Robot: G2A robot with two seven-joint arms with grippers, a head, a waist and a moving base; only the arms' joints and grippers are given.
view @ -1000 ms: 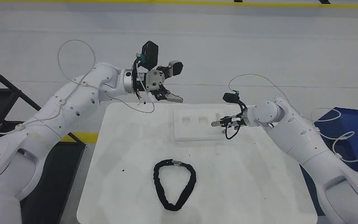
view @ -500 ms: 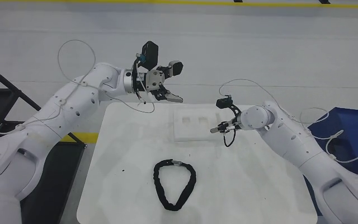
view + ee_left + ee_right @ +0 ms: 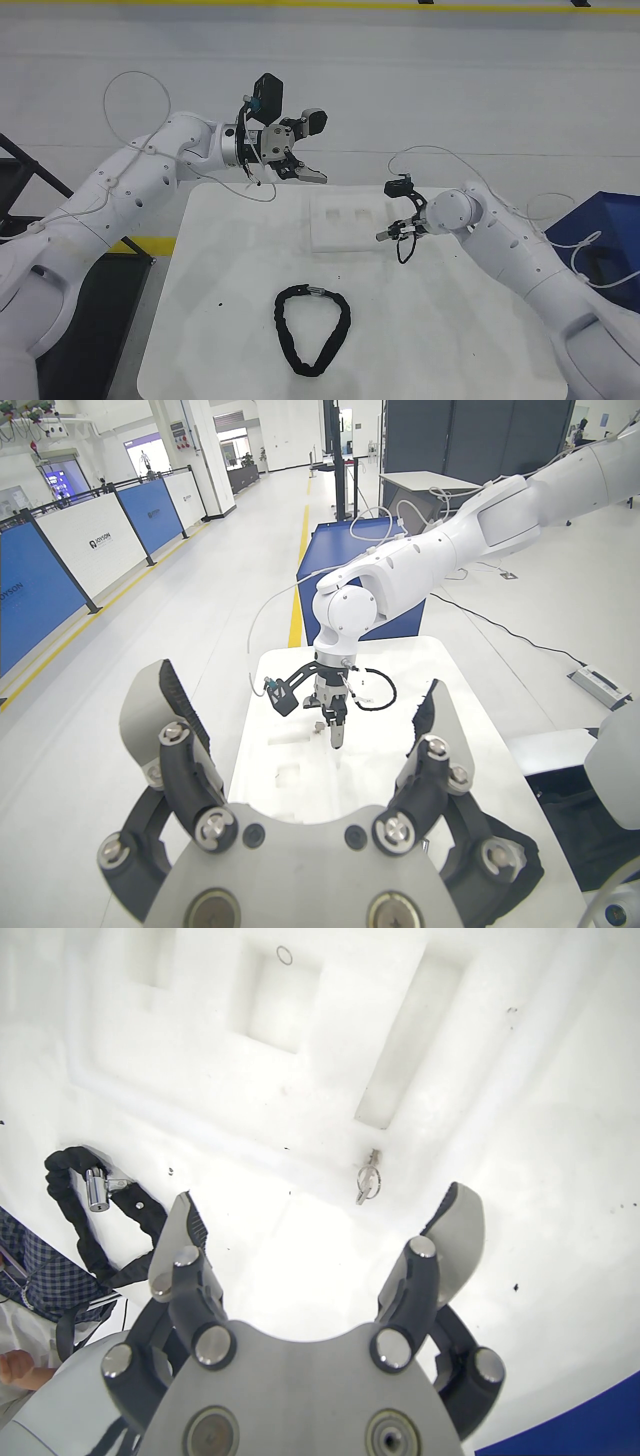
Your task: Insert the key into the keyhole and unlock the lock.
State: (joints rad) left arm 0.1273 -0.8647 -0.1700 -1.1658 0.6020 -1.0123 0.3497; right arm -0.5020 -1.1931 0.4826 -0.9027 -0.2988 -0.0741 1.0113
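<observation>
right hand (image 3: 322, 1208) spread wide | key (image 3: 369, 1176) lying at foam tray (image 3: 200, 1078) edge | chain lock (image 3: 96, 1190) well apart

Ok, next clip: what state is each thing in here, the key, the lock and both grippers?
key: lying loose by the foam tray's edge, not held, not in the lock.
chain lock: closed loop, flat on the table, keyhole empty.
left gripper: open, empty.
right gripper: open, empty, over the key.
</observation>
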